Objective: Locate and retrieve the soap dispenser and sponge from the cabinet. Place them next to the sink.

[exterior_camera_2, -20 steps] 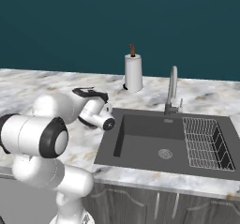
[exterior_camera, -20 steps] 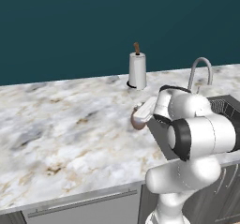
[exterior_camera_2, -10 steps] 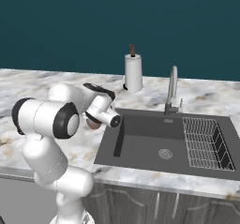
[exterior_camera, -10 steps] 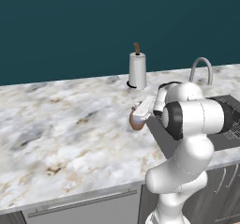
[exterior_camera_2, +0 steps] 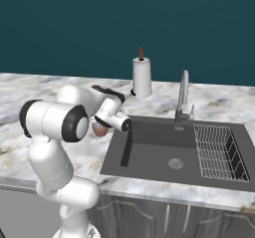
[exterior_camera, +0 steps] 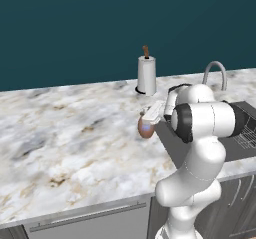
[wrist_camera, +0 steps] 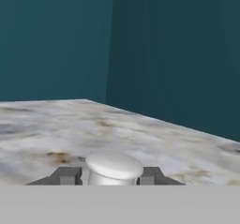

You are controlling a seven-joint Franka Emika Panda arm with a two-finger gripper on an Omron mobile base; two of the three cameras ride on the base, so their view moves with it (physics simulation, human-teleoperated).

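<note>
Spanning beneath a teal wall [exterior_camera: 75,28], marbled countertop [exterior_camera: 65,133] meets sink [exterior_camera_2: 164,157].

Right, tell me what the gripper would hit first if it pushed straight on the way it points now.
The gripper, shut on the reddish-brown soap dispenser with the white pump top, points over the marbled countertop. Nothing stands ahead; it would probably meet the teal wall first, though depth is unclear.
</note>
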